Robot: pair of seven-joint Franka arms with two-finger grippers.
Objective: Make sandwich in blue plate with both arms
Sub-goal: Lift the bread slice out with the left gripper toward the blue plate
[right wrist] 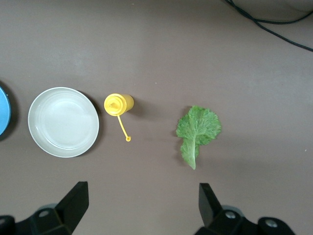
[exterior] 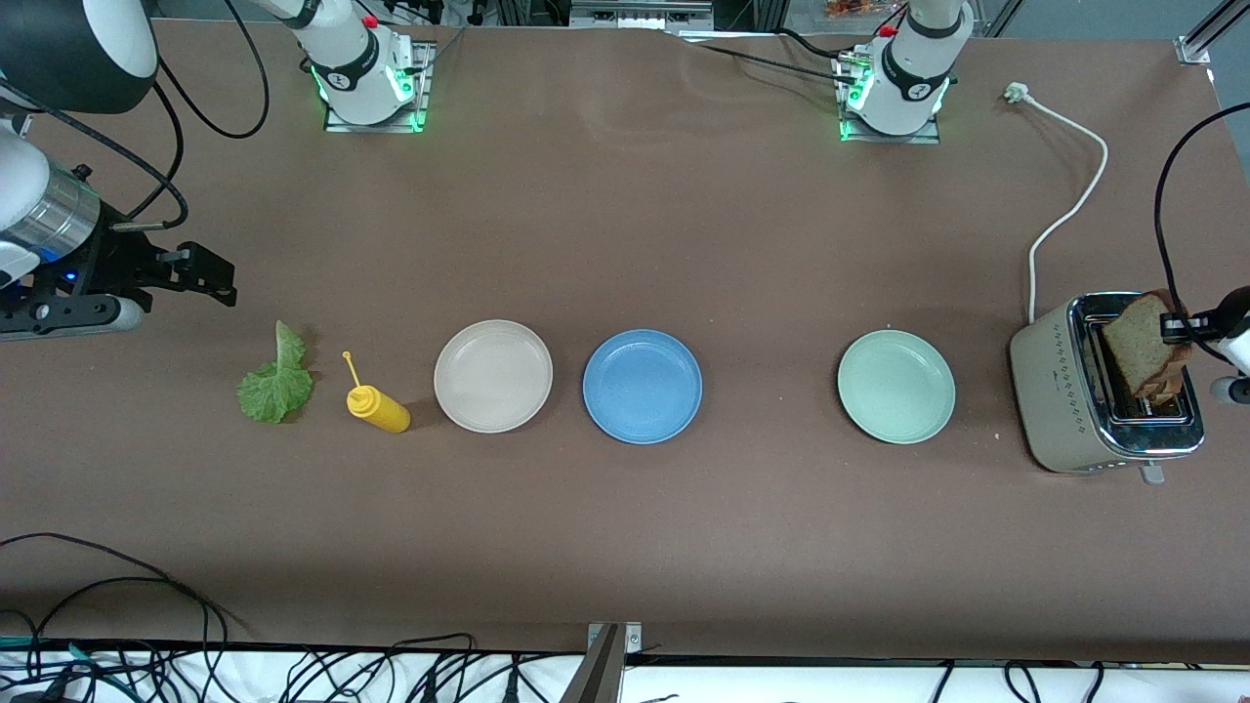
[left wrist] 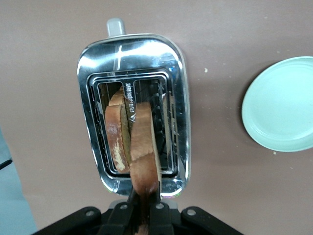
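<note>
Left end effector [exterior: 1177, 327] gripping a bread slice [exterior: 1143, 342] over the toaster [exterior: 1074, 400]; blue plate [exterior: 643, 386] sitting bare.

The left end effector's fingers are clamping the brown slice by its crust edge, holding it upright above the toaster's slot, where a second slice [left wrist: 117, 132] is standing inside. The right end effector [right wrist: 142, 205] is hovering over the worktop [exterior: 625, 225] at the right arm's end, fingers spread wide and carrying nothing. The lettuce leaf [exterior: 276, 379] is lying flat on the worktop beside the yellow squeeze bottle [exterior: 378, 407]. The blue plate is resting between the beige plate [exterior: 493, 376] and the pale green plate [exterior: 896, 386], the latter near the toaster.
</note>
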